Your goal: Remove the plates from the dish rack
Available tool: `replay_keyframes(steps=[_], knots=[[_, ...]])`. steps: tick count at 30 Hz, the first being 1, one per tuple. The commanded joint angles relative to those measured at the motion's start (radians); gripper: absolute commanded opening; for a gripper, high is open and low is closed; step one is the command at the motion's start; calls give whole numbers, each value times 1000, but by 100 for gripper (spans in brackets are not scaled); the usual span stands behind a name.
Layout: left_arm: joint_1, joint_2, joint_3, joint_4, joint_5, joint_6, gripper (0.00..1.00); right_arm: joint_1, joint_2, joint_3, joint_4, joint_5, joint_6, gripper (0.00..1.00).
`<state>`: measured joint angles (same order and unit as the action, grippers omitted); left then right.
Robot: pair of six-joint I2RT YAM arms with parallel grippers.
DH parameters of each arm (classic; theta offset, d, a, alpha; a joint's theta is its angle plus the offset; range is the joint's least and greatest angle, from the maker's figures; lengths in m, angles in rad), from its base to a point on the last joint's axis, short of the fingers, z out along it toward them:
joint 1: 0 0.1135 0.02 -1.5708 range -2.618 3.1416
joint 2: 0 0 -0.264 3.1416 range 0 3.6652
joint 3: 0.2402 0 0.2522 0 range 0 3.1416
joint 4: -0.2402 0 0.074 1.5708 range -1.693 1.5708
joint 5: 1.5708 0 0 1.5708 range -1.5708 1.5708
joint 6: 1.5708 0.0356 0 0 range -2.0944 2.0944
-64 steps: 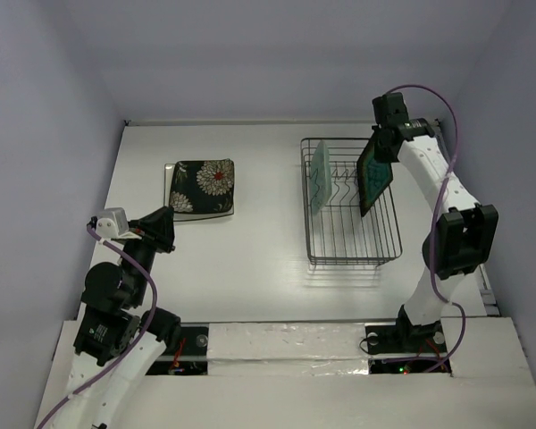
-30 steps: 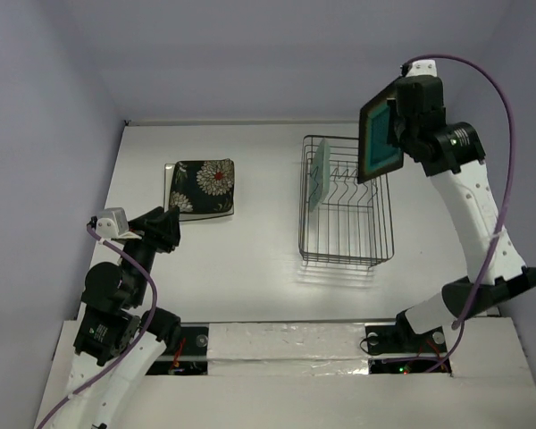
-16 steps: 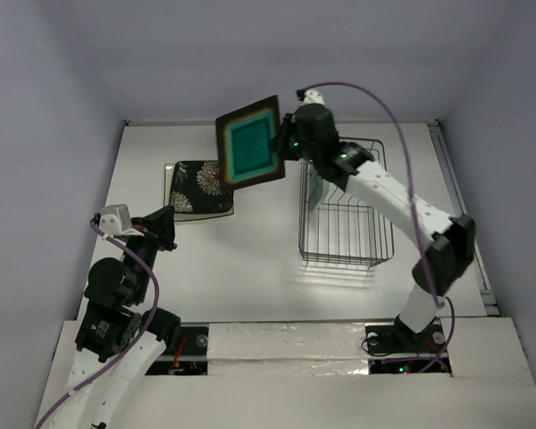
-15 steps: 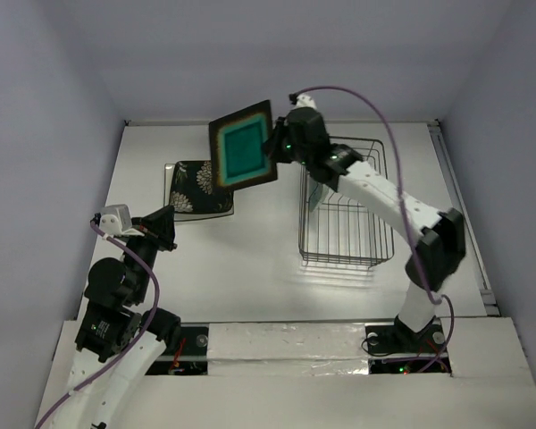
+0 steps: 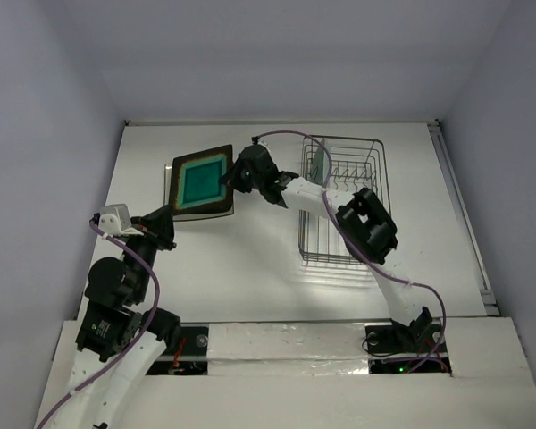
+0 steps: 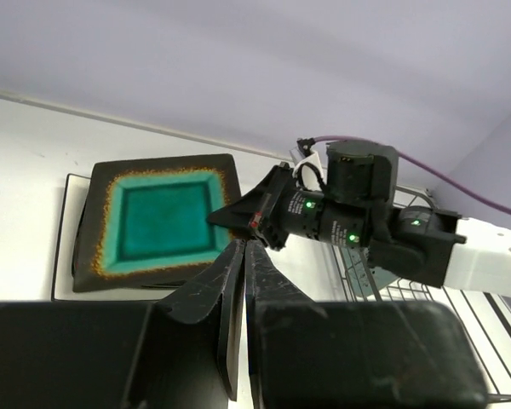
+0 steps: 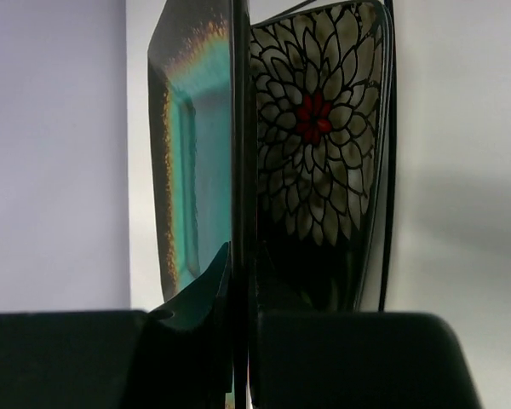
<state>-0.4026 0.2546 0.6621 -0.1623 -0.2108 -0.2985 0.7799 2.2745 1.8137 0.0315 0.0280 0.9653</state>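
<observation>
My right gripper (image 5: 232,177) is shut on the rim of the brown-rimmed teal square plate (image 5: 201,181). It holds that plate tilted low over the black flowered plate (image 7: 315,128), which lies on the white square plate (image 5: 169,170) at the far left. The wrist view shows the jaws (image 7: 241,256) pinching the teal rim (image 7: 196,145). The pale mint plate (image 5: 315,170) stands in the left of the wire dish rack (image 5: 362,179), partly hidden by my right arm. My left gripper (image 5: 165,228) is shut and empty, near the stack's front edge; its wrist view shows the teal plate (image 6: 157,217).
The right arm stretches from its base across the rack's middle to the stack. White walls close the table at the back and sides. The taped table edge runs along the front by the arm bases.
My right arm lifted the teal plate out of the rack, swung it left across the table and lowered it over the flowered plate. The left arm barely moved.
</observation>
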Motion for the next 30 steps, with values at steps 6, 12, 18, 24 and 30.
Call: replay_keyframes(steps=[6, 12, 18, 24, 30], knots=[[7, 15, -6, 43, 4, -1, 2, 12, 14, 105, 324, -7, 216, 5], [7, 15, -7, 43, 4, -1, 2, 21, 17, 97, 217, 7, 182, 52], [7, 14, -7, 43, 4, -1, 2, 30, -7, 150, -31, 45, 21, 84], [7, 2, -7, 43, 4, -1, 3, 30, -18, 231, -304, 133, -166, 95], [7, -3, -7, 44, 4, -1, 2, 30, 115, 446, -544, 124, -292, 99]])
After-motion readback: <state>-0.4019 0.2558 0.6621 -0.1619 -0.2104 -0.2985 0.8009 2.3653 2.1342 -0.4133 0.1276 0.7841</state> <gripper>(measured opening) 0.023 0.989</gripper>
